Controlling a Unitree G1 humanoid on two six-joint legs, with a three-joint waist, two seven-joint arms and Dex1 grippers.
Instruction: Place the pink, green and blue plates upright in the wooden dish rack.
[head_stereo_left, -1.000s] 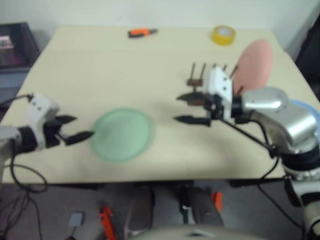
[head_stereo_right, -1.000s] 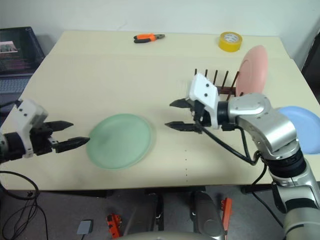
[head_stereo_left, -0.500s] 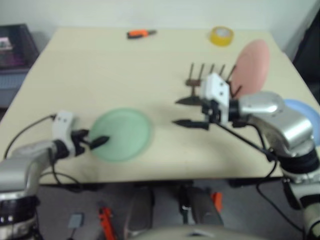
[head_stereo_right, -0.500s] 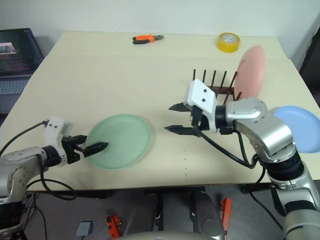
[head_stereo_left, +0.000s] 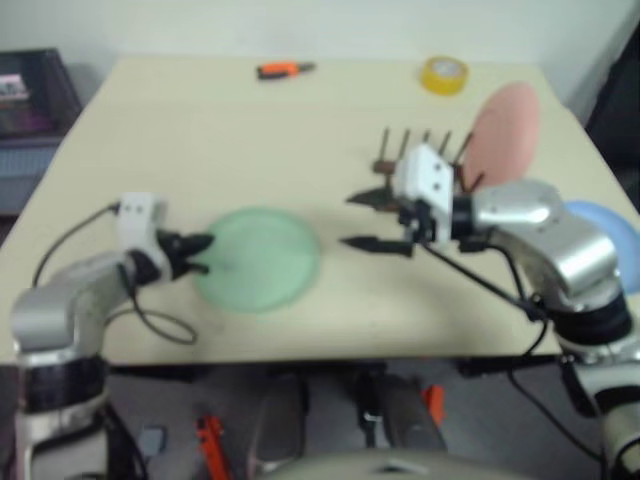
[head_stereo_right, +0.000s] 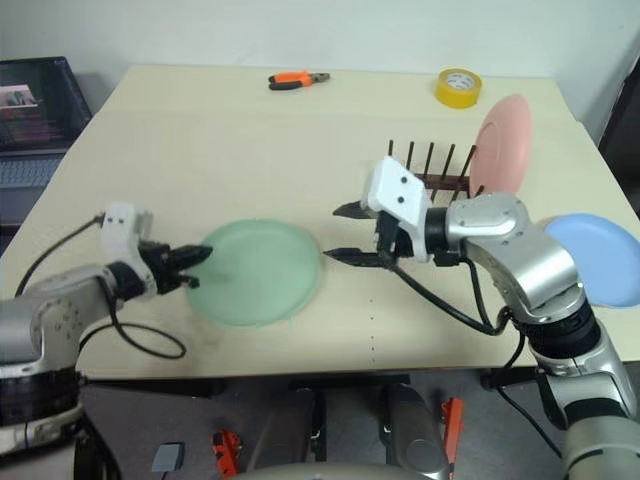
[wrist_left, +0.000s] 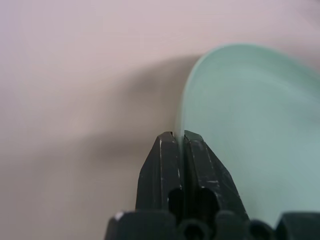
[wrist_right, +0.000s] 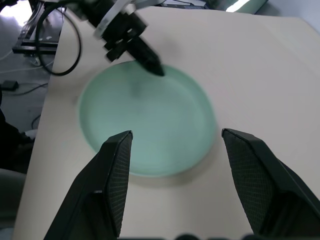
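The green plate (head_stereo_right: 262, 272) lies on the table's near left part. My left gripper (head_stereo_right: 197, 259) is shut on its left rim; the left wrist view has the thin rim (wrist_left: 179, 120) pinched between the closed fingertips. To the plate's right my right gripper (head_stereo_right: 337, 233) hovers open with nothing between its fingers, facing the plate (wrist_right: 150, 120). The pink plate (head_stereo_right: 503, 140) stands upright at the right end of the wooden dish rack (head_stereo_right: 432, 172). The blue plate (head_stereo_right: 597, 258) lies flat at the table's right edge.
A yellow tape roll (head_stereo_right: 455, 85) and orange-handled pliers (head_stereo_right: 298, 78) lie at the far side of the table (head_stereo_right: 200, 150). A dark laptop (head_stereo_right: 35, 100) sits off the table to the left. Cables hang below the near edge.
My left gripper moved in toward the green plate and shut on its left rim. The plate slid slightly to the right. My right gripper stayed in place, open.
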